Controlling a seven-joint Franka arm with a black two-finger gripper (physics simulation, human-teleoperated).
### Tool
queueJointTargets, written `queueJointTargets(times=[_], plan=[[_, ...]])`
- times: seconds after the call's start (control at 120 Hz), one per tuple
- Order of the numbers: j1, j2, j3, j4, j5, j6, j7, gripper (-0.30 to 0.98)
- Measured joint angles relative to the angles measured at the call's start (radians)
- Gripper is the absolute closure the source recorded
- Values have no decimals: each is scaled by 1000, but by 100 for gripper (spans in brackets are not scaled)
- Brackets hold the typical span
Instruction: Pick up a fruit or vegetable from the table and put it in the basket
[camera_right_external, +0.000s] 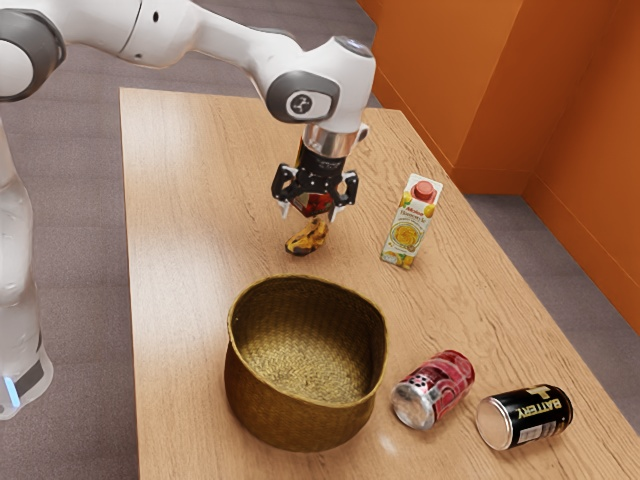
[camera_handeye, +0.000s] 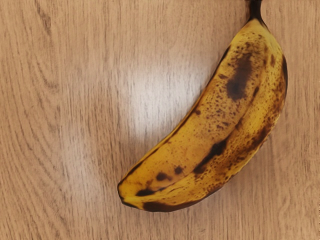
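On the table (camera_right_external: 190, 180), a banana (camera_right_external: 308, 237) is lying behind the basket (camera_right_external: 298, 425) in the exterior view, and a carton (camera_right_external: 408, 222) is standing toward the exterior view's right of the banana. Toward that same side of the basket, one can (camera_right_external: 436, 388) is lying near it and another can (camera_right_external: 526, 416) is lying farther out

The wooden table (camera_right_external: 190, 190) bears a banana (camera_right_external: 308, 238), basket (camera_right_external: 290, 419), carton (camera_right_external: 407, 228), red can (camera_right_external: 436, 387) and black can (camera_right_external: 528, 415).
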Motion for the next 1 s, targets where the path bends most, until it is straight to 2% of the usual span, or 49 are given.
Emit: queueJointTargets(times=[1.0], plan=[[1,-23,49,-49,8,54,434,0]])
